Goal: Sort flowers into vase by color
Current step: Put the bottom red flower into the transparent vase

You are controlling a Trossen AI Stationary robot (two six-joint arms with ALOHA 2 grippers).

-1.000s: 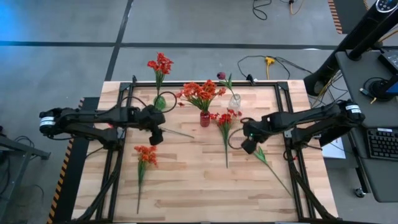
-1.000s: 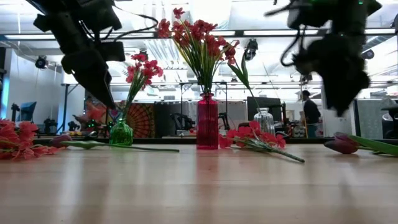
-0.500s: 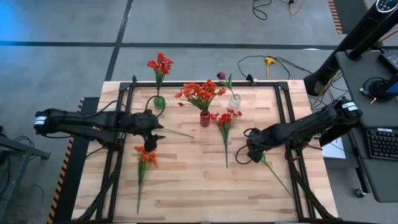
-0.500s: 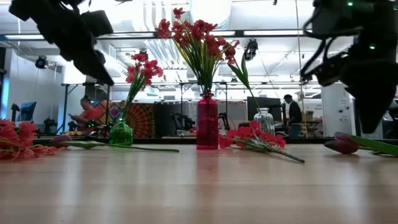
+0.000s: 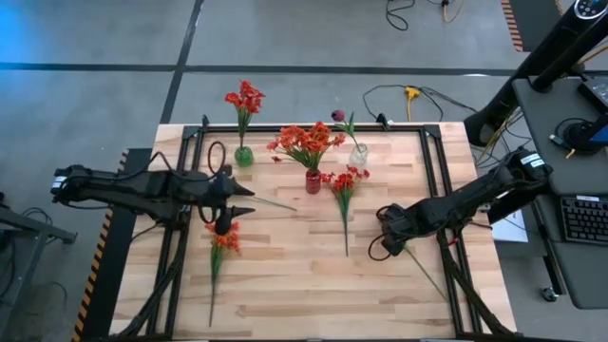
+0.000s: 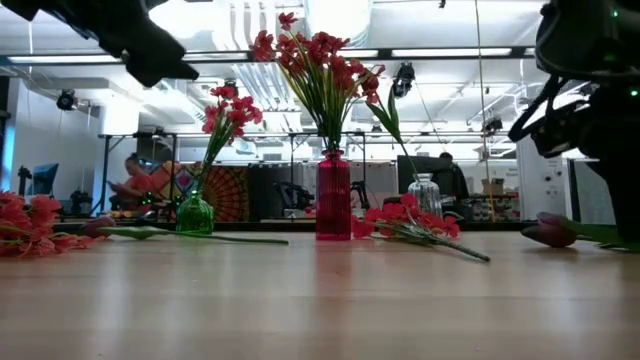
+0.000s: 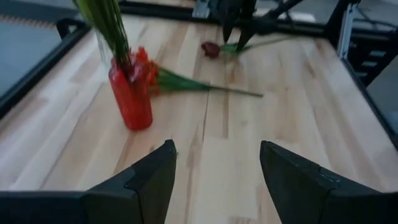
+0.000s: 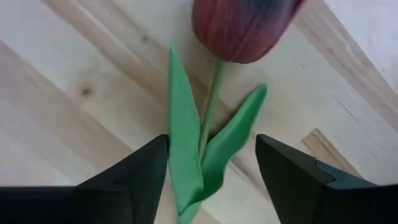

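Observation:
A dark maroon flower (image 8: 239, 25) lies on the table's right part, its stem (image 5: 427, 275) running toward the near right corner. My right gripper (image 8: 211, 152) points down over it, open, one finger on each side of the stem and leaves just below the bloom, touching neither. My left gripper (image 5: 234, 217) hangs open and empty above the table's left part, high in the low view (image 6: 170, 65). Red flowers stand in a green vase (image 5: 244, 155), orange-red ones in a red vase (image 5: 313, 180), and a maroon one in a clear vase (image 5: 358, 154).
Loose stems lie flat on the wood: a red one (image 5: 344, 195) beside the red vase, an orange-red one (image 5: 221, 242) at the near left, and a thin stalk (image 5: 275, 203) by my left gripper. Black frame rails (image 5: 432, 171) border the table.
My left gripper has risen, tipping from steeply downward toward level. My right gripper has gone toward the near edge and come down over the maroon flower. The flowers have stayed where they were.

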